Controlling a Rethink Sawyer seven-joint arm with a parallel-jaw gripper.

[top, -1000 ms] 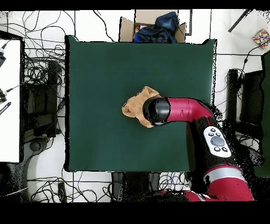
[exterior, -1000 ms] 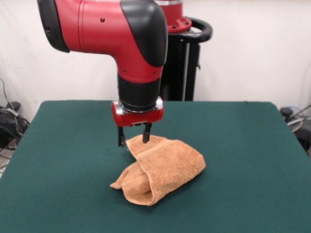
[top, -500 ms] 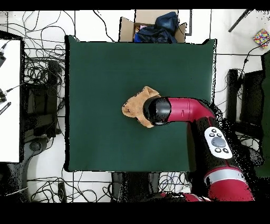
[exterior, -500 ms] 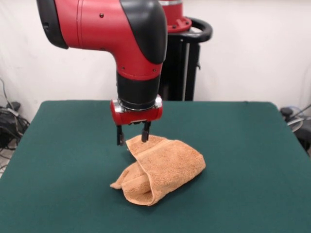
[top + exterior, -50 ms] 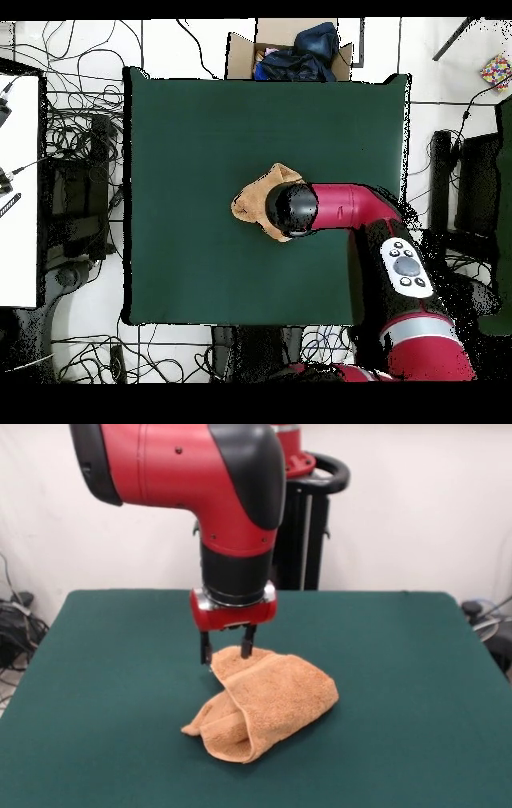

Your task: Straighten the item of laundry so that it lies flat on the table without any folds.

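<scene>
The item of laundry (image 5: 268, 700), an orange-tan terry towel, lies crumpled and folded over itself near the middle of the dark green table (image 5: 96, 688). My gripper (image 5: 228, 654) hangs straight down at the towel's far upper corner, open, its two fingertips straddling the raised edge of the cloth. From overhead, the towel (image 5: 252, 200) shows only partly, since the arm's black elbow covers its right part and hides the gripper.
The red arm (image 5: 345, 208) reaches in from the table's right edge in the overhead view. A cardboard box of clothes (image 5: 290, 52) stands past the far edge. Cables and a white desk (image 5: 18, 190) lie off the left side.
The gripper has shifted slightly to the right in the front view and risen a little, so its tips now sit over the towel's top edge. The towel has not moved.
</scene>
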